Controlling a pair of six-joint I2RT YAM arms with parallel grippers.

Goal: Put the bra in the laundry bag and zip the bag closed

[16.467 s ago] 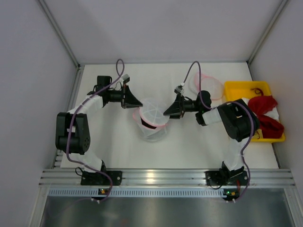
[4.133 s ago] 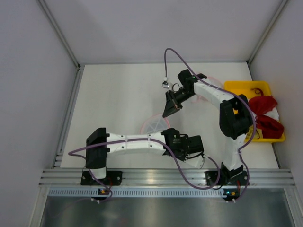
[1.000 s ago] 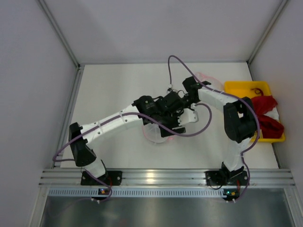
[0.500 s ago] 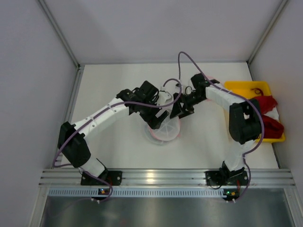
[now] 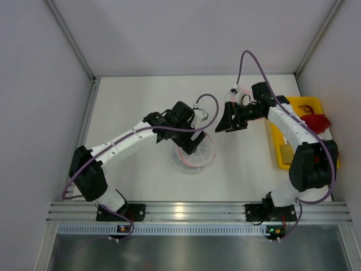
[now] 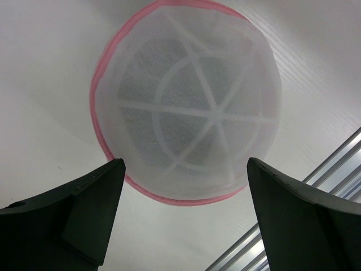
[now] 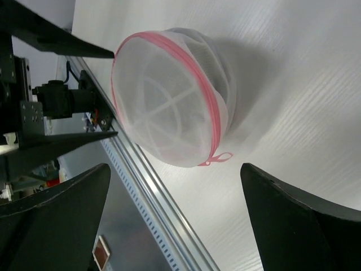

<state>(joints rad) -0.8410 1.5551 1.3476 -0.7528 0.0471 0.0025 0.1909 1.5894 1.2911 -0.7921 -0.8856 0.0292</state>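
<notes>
Left gripper (image 5: pixel 190 144) has come down and hangs, jaws spread, over the laundry bag (image 5: pixel 196 158); right gripper (image 5: pixel 227 123), jaws apart too, has swung back toward the yellow tray (image 5: pixel 280 158), so both have let go! Pink zip (image 7: pixel 211 113) looks shut all round, and the bra is at most a grey shade inside. Bare table (image 5: pixel 130 101) lies left, tray crowds right.

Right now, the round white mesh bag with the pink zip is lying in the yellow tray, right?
No. The round white mesh bag with pink zip trim lies on the white table, not in the yellow tray; the top external view shows it.
</notes>
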